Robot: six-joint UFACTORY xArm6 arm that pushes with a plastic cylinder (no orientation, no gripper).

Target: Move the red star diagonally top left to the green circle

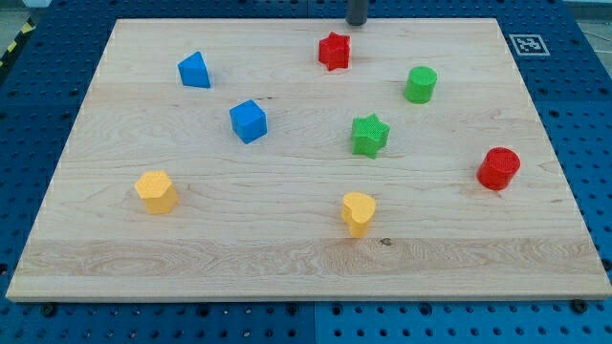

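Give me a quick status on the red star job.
My tip at view's top, just above red star. Green circle lies to star's lower right. Nothing between them.

Only the lowest part of the rod shows, a short dark grey stub entering from the view's top edge, a little right of centre. It stands upright with no visible tilt. My tip [356,23] is its rounded lower end, at the far edge of the surface [287,258]. The tip sits just beyond the red star [334,51], slightly to its right, with a narrow gap between them, so the two are near but apart. The rest of the rod and the whole arm above it are cut off by the frame, so their pose cannot be told.
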